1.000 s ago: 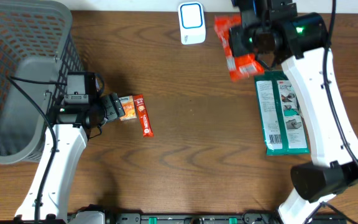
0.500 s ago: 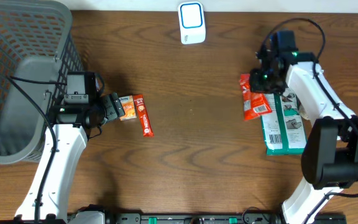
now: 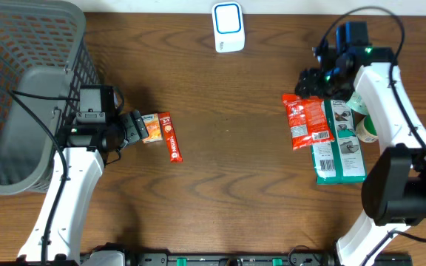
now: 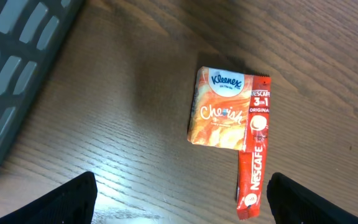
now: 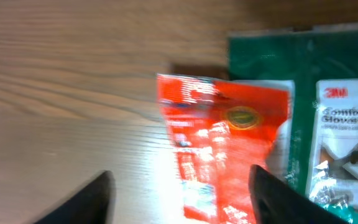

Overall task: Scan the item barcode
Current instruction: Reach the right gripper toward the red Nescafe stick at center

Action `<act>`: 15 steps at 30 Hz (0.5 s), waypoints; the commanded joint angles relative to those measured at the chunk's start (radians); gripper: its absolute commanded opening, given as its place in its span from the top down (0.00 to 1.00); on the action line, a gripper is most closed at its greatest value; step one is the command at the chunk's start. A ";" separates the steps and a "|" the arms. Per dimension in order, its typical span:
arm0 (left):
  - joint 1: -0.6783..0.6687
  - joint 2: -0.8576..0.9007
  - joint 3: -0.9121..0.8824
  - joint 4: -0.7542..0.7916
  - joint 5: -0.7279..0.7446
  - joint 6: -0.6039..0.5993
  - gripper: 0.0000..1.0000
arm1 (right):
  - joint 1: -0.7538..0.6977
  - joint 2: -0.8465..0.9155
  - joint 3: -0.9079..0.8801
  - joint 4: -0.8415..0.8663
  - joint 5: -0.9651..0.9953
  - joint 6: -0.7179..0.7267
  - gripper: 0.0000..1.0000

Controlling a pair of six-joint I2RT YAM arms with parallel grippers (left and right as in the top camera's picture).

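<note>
Overhead: the flat red foil packet (image 3: 306,122) is lying on the brown wooden tabletop (image 3: 228,185), with its right edge overlapping the green glove package (image 3: 340,151). The right claw (image 3: 313,77) is hovering just beyond the packet's far end and is not gripping it. The white box-shaped scanner (image 3: 228,27) is sitting at the far edge, well apart from the packet. The left claw (image 3: 133,127) is pointing at the orange tissue pack (image 3: 151,127), which is touching the red coffee stick sachet (image 3: 171,139). The grey mesh basket (image 3: 21,66) is sitting far left.

Left wrist: the left claw (image 4: 182,186) is standing wide open with nothing between its jaws. The tissue pack (image 4: 221,115) and the sachet (image 4: 255,149) are lying ahead, side by side. The basket wall (image 4: 17,50) is showing top left.

Right wrist (blurry): the right claw (image 5: 180,183) is hanging with its jaws spread and empty. The red packet (image 5: 222,137) is lying flat below it, with its right side on the green package (image 5: 303,112).
</note>
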 commanded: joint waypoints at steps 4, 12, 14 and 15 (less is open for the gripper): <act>0.005 0.006 0.014 -0.004 -0.013 0.003 0.12 | 0.069 -0.015 -0.042 -0.049 0.110 -0.001 0.95; 0.005 0.006 0.014 -0.004 -0.013 0.003 0.12 | 0.063 -0.015 -0.300 0.201 0.238 0.035 0.97; 0.005 0.006 0.014 -0.004 -0.013 0.003 0.12 | 0.057 -0.015 -0.359 0.284 0.296 0.035 0.98; 0.005 0.006 0.014 -0.004 -0.013 0.003 0.12 | 0.056 -0.015 -0.377 0.312 0.316 0.035 0.98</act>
